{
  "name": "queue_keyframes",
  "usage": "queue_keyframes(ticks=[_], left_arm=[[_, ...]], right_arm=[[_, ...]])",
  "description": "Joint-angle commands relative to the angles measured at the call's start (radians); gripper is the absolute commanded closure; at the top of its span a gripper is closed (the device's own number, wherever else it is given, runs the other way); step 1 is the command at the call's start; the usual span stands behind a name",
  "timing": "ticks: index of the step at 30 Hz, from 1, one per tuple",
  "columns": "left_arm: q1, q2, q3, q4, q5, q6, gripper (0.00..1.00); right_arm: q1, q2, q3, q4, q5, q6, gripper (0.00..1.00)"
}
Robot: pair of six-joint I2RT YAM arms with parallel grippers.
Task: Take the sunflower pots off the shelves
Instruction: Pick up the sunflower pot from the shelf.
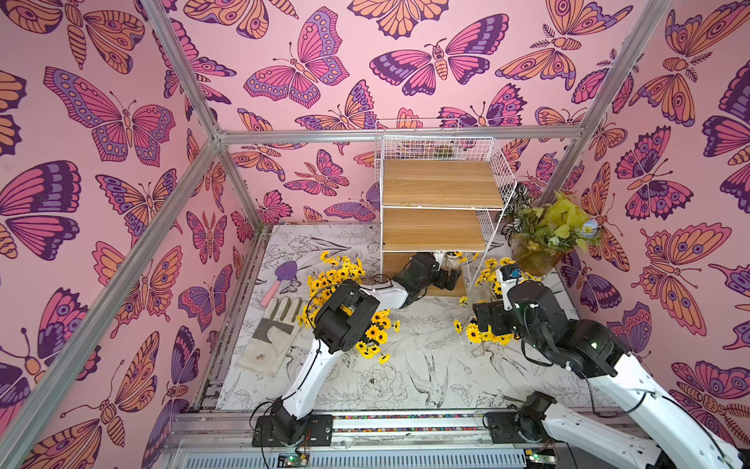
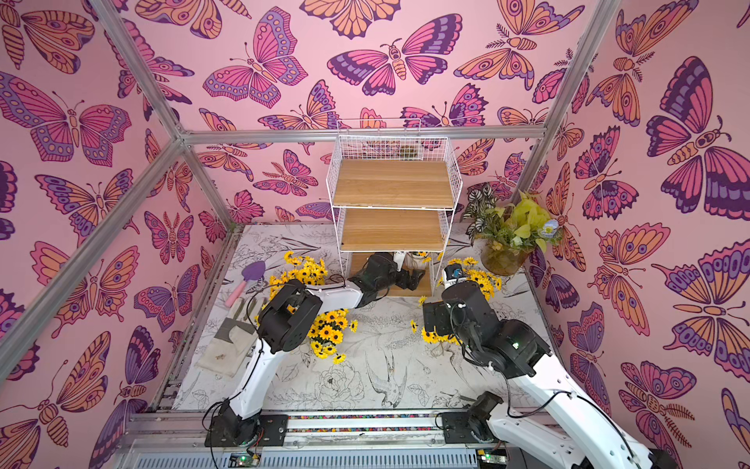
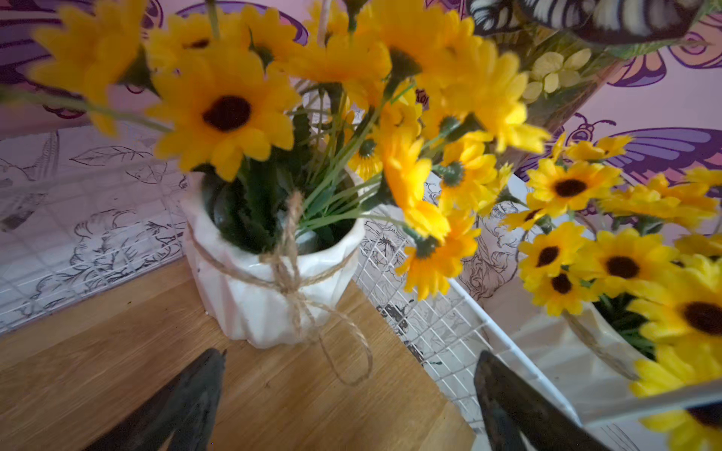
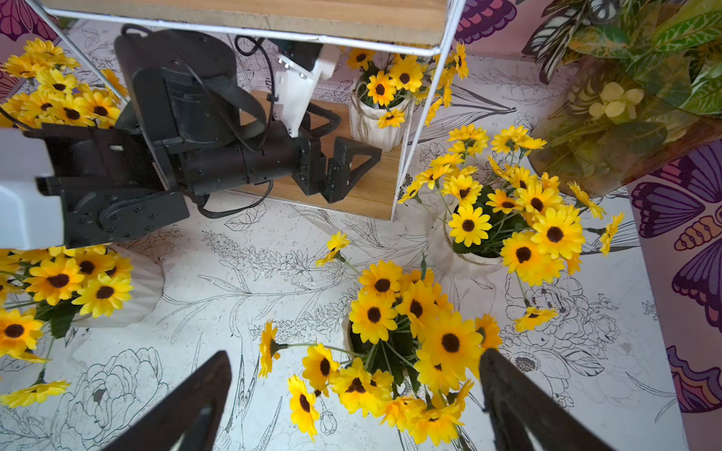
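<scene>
Your right gripper [image 4: 353,353] hangs wide open over a pot [image 4: 410,339] standing on the tabletop [image 4: 234,281], with other pots [image 4: 508,218] upright around it. Farther in, your left gripper [image 3: 351,353] is wide open too, inside the bottom tier of the shelves [image 1: 442,182]. It is just short of the last pot [image 3: 269,308], which stands at the board's corner beside the wire side.
</scene>
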Motion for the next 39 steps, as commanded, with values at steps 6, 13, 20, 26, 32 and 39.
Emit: queue_keyframes(ticks=[6, 13, 20, 26, 32, 39], left_arm=[[0.040, 0.083, 0.171, -0.090, 0.081, 0.011, 0.00], [0.046, 0.161, 0.306, -0.170, 0.090, 0.062, 0.00], [0.061, 0.192, 0.365, -0.210, 0.054, 0.038, 0.00], [0.067, 0.195, 0.385, -0.209, -0.033, -0.008, 0.00], [0.069, 0.135, 0.285, -0.183, -0.152, -0.055, 0.00], [0.072, 0.065, 0.148, -0.113, -0.234, -0.076, 0.00]], right_arm=[[0.003, 0.018, -0.004, 0.024, 0.001, 0.006, 0.01], [0.003, 0.040, -0.023, 0.050, -0.009, 0.015, 0.01], [0.004, 0.059, -0.026, 0.066, -0.010, 0.024, 0.01], [0.003, 0.066, -0.035, 0.071, -0.008, 0.042, 0.01], [0.004, 0.091, -0.023, 0.068, 0.061, 0.023, 0.01], [-0.036, 0.181, 0.081, 0.111, 0.214, -0.066, 0.01]])
